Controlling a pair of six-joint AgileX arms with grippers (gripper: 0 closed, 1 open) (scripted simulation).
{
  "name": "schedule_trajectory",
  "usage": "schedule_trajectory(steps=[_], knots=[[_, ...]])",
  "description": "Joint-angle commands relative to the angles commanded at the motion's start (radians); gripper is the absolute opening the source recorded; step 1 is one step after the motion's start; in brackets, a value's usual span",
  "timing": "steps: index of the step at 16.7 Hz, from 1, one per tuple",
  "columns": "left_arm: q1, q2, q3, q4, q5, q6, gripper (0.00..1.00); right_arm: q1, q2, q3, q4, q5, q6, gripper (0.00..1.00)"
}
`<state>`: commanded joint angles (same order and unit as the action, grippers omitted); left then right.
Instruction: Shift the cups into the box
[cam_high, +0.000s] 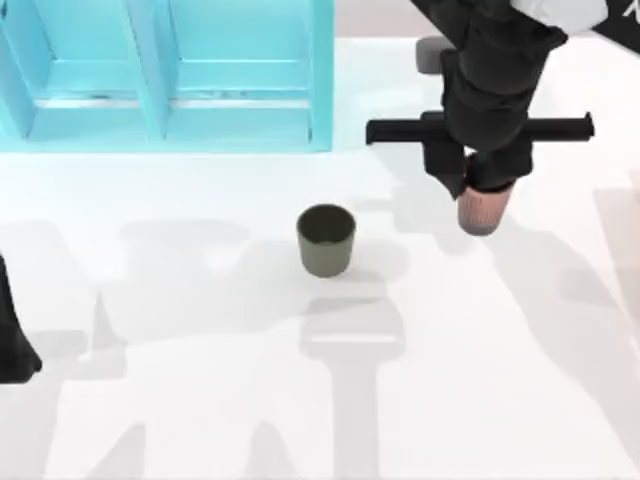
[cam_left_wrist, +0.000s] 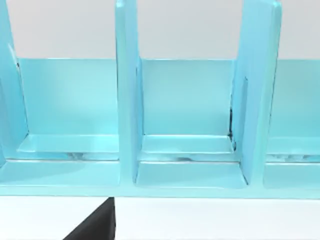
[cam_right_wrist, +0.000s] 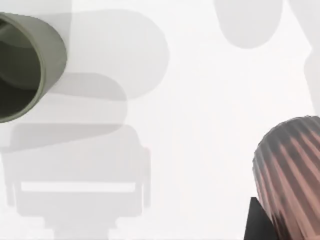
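- The reddish-brown coppery ribbed cup (cam_high: 479, 211) hangs under the right gripper (cam_high: 478, 185), its lower end poking out below the black fingers; it looks lifted off the white counter (cam_high: 200, 400), to judge by the shadow lying apart from it.
- In the right wrist view the ribbed cup (cam_right_wrist: 292, 170) sits pressed against a dark finger (cam_right_wrist: 260, 222), so the fingers appear clamped on its wall.
- The plain olive-grey cup (cam_high: 326, 239) stands upright on the counter, off to the side of those fingers and apart from them, untouched.
- The light-blue box with upright partitions (cam_high: 160, 90) lies beyond both cups, well apart from the held one; its compartments hold nothing.
- Judged step: carrying the first cup to the box. Next, the right arm must travel across to a compartment, lower the cup, and part the fingers.
- The left gripper (cam_high: 15, 350) idles at the counter's left edge; whether its fingers are apart cannot be told.
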<state>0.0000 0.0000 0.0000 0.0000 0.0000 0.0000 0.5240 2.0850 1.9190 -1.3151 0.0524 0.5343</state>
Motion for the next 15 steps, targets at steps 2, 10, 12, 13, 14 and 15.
schedule_trajectory(steps=[2,10,12,13,14,15], knots=[[0.0,0.0,0.0,0.0,0.0,0.0,1.0,-0.046,-0.034,-0.021,0.0,-0.009,-0.049,0.0],[0.0,0.0,0.0,0.0,0.0,0.0,1.0,-0.506,-0.314,-0.234,-0.033,-0.082,-0.511,0.0],[0.0,0.0,0.0,0.0,0.0,0.0,1.0,-0.653,-0.388,-0.312,-0.053,-0.097,-0.66,0.0],[0.0,0.0,0.0,0.0,0.0,0.0,1.0,-0.726,-0.422,-0.352,-0.064,-0.103,-0.733,0.0],[0.0,0.0,0.0,0.0,0.0,0.0,1.0,-0.795,-0.456,-0.391,-0.075,-0.109,-0.802,0.0],[0.0,0.0,0.0,0.0,0.0,0.0,1.0,-0.861,-0.488,-0.429,-0.086,-0.113,-0.867,0.0]])
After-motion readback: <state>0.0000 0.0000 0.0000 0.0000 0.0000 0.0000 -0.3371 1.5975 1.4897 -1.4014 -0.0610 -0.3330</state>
